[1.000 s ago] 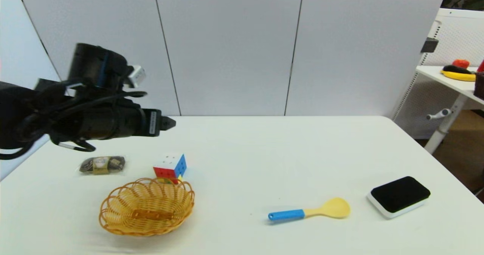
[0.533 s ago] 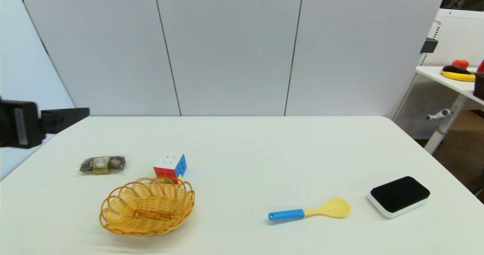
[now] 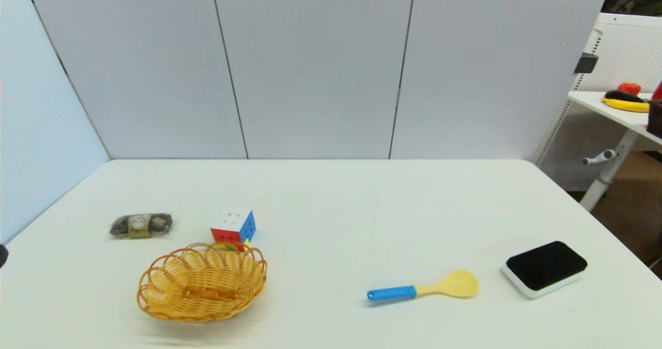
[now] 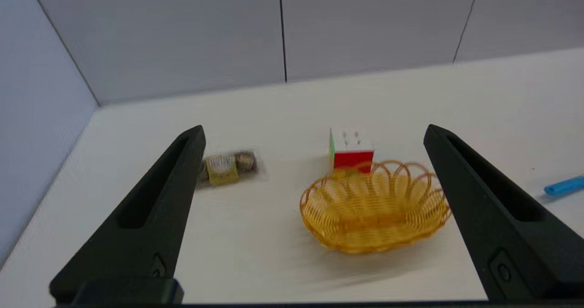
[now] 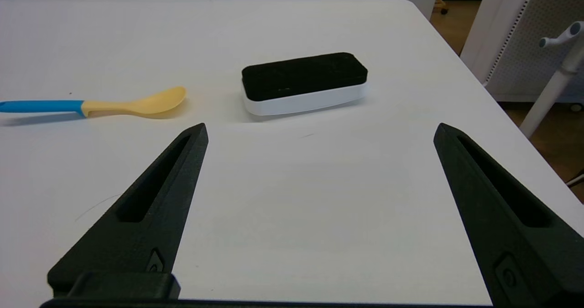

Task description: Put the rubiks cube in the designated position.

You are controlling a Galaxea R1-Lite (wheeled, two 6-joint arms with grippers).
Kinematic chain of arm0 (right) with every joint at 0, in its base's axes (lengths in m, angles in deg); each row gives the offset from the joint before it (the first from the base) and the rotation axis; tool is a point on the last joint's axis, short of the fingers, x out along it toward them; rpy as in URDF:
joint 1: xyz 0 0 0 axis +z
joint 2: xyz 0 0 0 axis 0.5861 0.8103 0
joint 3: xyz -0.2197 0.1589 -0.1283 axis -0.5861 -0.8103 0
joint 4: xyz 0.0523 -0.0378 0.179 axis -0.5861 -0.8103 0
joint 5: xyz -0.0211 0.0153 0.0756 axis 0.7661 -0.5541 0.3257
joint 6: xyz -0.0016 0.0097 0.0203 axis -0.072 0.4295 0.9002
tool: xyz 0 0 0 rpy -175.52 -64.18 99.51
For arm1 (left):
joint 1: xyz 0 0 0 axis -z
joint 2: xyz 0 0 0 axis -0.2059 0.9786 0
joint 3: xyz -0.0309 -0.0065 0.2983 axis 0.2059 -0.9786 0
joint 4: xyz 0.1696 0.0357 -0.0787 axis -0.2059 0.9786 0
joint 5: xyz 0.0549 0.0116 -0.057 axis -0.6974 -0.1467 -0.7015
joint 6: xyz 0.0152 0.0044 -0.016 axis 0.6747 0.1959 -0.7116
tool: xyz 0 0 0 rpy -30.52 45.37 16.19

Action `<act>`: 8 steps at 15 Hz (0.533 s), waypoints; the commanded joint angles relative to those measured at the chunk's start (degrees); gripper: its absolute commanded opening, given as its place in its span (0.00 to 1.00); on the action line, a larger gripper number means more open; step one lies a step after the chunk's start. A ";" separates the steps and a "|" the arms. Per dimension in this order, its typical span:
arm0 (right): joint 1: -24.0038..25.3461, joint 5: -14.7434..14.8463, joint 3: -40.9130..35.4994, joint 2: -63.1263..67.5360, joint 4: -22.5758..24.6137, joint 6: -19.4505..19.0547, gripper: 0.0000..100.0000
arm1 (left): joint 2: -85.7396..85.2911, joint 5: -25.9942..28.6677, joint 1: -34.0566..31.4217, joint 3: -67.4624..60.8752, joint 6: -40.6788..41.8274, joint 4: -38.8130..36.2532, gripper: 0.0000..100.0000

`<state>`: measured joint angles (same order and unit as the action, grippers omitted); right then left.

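The rubiks cube rests on the white table, white face up, red and blue sides showing, just behind the rim of the wicker basket. The left wrist view shows the rubiks cube beyond the wicker basket. My left gripper is open, pulled back well short of the basket, with nothing between its fingers. It is out of the head view. My right gripper is open over bare table near the front right, also unseen in the head view.
A wrapped chocolate packet lies left of the cube. A yellow spoon with a blue handle and a black-topped white eraser lie at the right. A side table stands beyond the right edge.
My left arm, which hung over the table's left side a second ago, has withdrawn leftward out of the head view. The cube and basket have not moved.
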<state>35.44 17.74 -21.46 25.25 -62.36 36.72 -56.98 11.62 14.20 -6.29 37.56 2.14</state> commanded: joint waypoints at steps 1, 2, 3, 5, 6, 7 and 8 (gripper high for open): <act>0.00 -0.01 0.06 0.07 -0.02 -0.04 1.00 | -15.46 2.74 -3.90 -11.42 0.70 -6.30 1.00; 0.00 -0.01 -0.02 0.07 -0.02 -0.04 1.00 | -18.28 2.74 -3.46 -13.88 0.78 -5.07 1.00; 0.00 -0.01 0.06 0.07 -0.02 -0.04 1.00 | -21.18 2.66 -2.49 -16.17 0.78 -3.57 1.00; 0.00 -0.01 -0.02 0.07 -0.02 -0.04 1.00 | -27.15 0.72 -2.40 -23.11 0.52 -0.94 1.00; 0.00 -0.01 -0.02 0.07 -0.02 -0.04 1.00 | -26.89 -0.33 -2.40 -25.57 0.61 -2.52 1.00; 0.00 -0.01 -0.02 0.07 -0.02 -0.04 1.00 | -26.89 -1.04 -2.40 -27.95 0.61 -4.45 1.00; 0.00 -0.01 -0.02 0.07 -0.02 -0.04 1.00 | -26.89 -2.79 -2.40 -29.97 0.61 -5.95 1.00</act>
<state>35.44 17.74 -21.46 25.25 -62.36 36.71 -81.31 11.49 11.70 -30.46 38.14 -1.04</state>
